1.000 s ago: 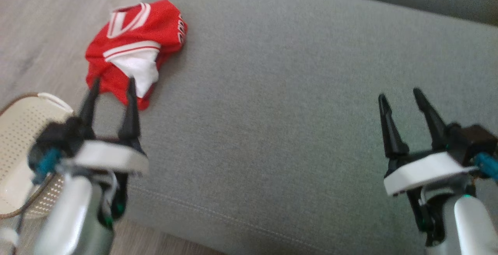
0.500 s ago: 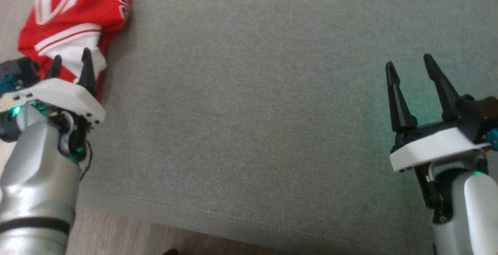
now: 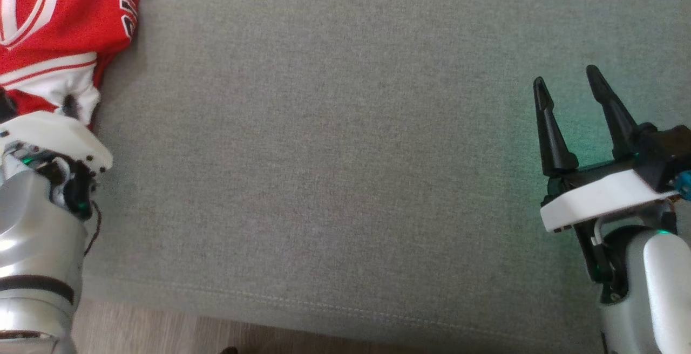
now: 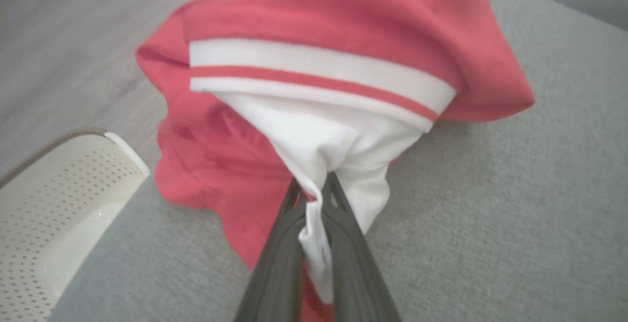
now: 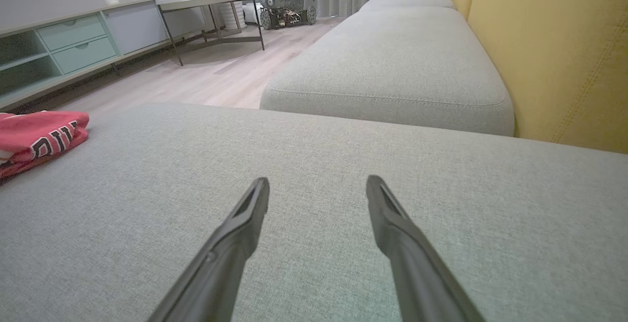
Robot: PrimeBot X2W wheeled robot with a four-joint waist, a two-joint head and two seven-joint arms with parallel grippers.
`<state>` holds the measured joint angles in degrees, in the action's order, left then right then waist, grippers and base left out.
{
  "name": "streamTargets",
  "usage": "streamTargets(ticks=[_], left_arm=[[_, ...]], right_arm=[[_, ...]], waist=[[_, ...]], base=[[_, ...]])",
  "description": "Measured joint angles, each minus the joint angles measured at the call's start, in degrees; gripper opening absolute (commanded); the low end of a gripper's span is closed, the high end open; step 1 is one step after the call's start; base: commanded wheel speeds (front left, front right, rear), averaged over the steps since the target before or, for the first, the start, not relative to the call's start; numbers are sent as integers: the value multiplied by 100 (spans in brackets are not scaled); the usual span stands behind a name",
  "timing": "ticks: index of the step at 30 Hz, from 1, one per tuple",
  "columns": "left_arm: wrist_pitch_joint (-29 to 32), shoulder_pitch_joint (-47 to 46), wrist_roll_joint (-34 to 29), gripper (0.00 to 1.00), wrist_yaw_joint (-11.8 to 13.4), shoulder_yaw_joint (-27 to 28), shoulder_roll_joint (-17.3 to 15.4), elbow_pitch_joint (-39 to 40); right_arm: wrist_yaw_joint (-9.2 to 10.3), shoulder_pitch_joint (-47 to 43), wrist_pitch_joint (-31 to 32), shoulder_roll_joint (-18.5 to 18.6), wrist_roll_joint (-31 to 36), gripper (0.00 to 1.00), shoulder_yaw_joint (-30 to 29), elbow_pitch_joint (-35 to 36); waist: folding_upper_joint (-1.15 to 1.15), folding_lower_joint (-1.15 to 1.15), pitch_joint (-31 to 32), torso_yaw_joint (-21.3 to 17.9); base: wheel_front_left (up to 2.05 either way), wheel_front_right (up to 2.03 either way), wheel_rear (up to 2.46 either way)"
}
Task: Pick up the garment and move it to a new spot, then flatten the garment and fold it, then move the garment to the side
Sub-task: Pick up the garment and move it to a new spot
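Red sports garment (image 3: 48, 25) with white striped trim and a white inner layer is seen bunched at the upper left of the head view, lying at the left end of the grey fabric sofa cushion (image 3: 345, 154), near a cream perforated plastic basket (image 4: 59, 204) shown at the lower left of the left wrist view. A fold of its white cloth is pinched between the closed jaws of the left gripper (image 4: 314, 187). The right gripper (image 3: 565, 75) is held at the lower right of the head view, jaws spread open over the cushion, well apart from the garment.
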<state>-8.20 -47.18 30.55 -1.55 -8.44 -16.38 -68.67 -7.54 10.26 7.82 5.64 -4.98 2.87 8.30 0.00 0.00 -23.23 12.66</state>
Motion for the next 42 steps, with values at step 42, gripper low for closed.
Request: streamTargets(ticks=[42], left_arm=[[512, 4726, -1134, 0, 925, -659, -80, 7415]], right_arm=[[1, -1089, -537, -297, -543, 100, 136, -586]], waist=[[0, -1, 2162, -1024]], base=[[0, 0, 0]])
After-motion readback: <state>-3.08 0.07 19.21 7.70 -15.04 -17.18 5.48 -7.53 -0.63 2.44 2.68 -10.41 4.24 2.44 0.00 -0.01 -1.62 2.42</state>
